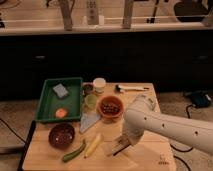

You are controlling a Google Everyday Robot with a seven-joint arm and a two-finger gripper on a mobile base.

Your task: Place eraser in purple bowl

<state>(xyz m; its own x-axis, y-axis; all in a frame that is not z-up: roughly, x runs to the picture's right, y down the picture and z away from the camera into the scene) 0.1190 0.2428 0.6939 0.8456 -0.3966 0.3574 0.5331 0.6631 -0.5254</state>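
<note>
The purple bowl (62, 136) sits at the front left of the wooden table (150, 155); it looks empty. My gripper (119, 146) hangs low over the table's front middle, well to the right of the bowl, at the end of the white arm (165, 127). A small dark block with a paler face, the eraser (121, 143), shows between the fingertips just above the table. The gripper is shut on it.
A yellow banana-like piece (93, 145) and a green vegetable (73, 151) lie between gripper and bowl. An orange bowl (110, 107), green cup (90, 101), white cup (99, 85) and grey cloth (89, 120) are behind. A green tray (49, 107) holds a blue-grey sponge (61, 90).
</note>
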